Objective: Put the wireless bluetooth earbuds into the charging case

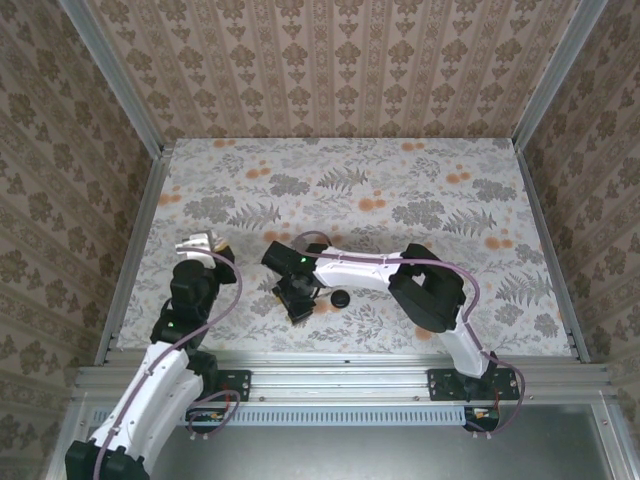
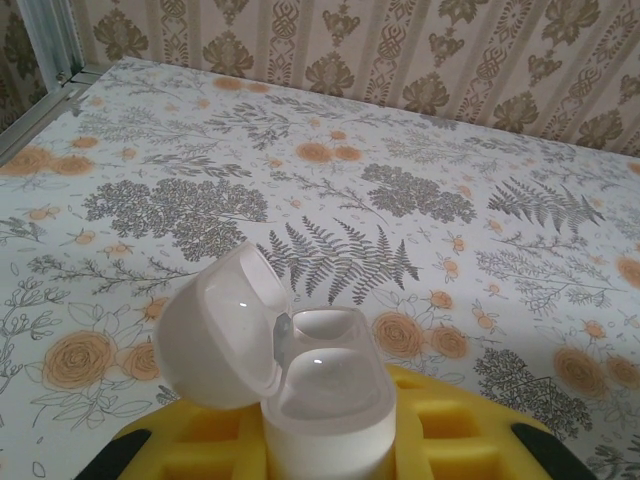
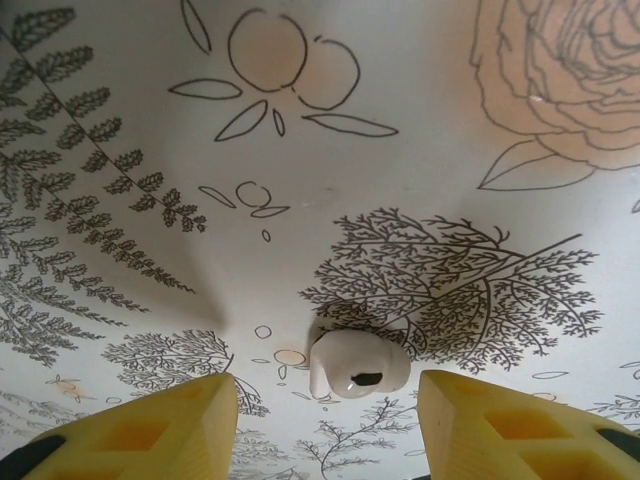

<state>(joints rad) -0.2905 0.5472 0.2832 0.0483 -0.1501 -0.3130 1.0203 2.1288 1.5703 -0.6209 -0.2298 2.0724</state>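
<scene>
The left claw (image 2: 330, 450) is clamped on the charging case (image 2: 328, 395), which stands upright at bottom centre with its lid flipped open to the left. The right claw (image 3: 330, 425) stands part open, low over the tabletop (image 3: 420, 150). One earbud (image 3: 355, 365) lies untouched between its yellow fingers (image 3: 150, 430).

A black round disc (image 1: 341, 298) lay on the floral tablecloth (image 1: 400, 190), near its front edge. Wallpapered walls (image 1: 330, 60) rose around the tablecloth, and aluminium rails (image 1: 340, 372) bordered it.
</scene>
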